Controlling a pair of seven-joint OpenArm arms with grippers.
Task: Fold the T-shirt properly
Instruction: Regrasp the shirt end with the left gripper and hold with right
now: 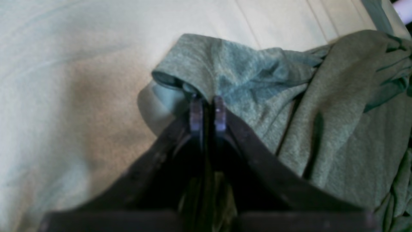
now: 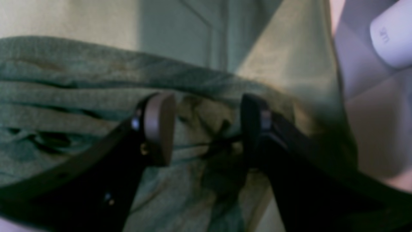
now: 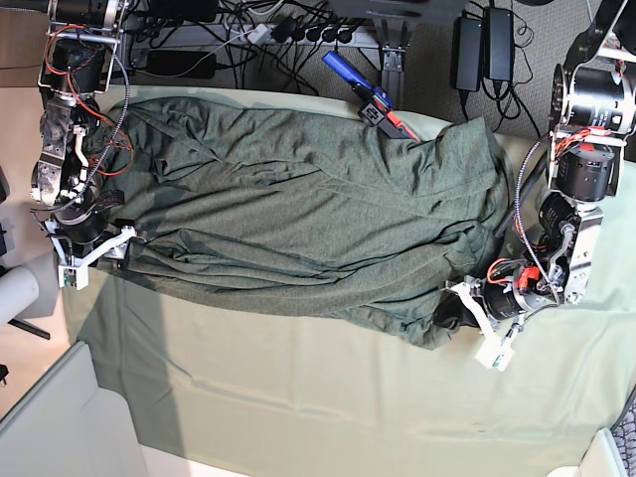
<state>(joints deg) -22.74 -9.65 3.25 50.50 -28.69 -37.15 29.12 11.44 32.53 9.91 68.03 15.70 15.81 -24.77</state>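
At the left edge of the base view my right gripper [image 3: 127, 248] sits low against the T-shirt [image 3: 298, 219], at the shirt's left end. Its wrist view shows the fingers [image 2: 159, 129] set apart with bunched folds of the shirt [image 2: 64, 96] lying between them, the pads not pressed onto the cloth. The shirt spreads across the upper middle of the base view, dark olive and wrinkled, over the pale table cloth [image 3: 298, 397], which fills the lower part of the frame. At the right, in the lower right part, my left gripper [image 3: 452, 310] meets the shirt's bottom right corner. Its wrist view shows the tips [image 1: 207, 112] drawn nearly together on a lifted, curled edge of the shirt [image 1: 225, 67], table cloth [image 1: 80, 64] bare to the left.
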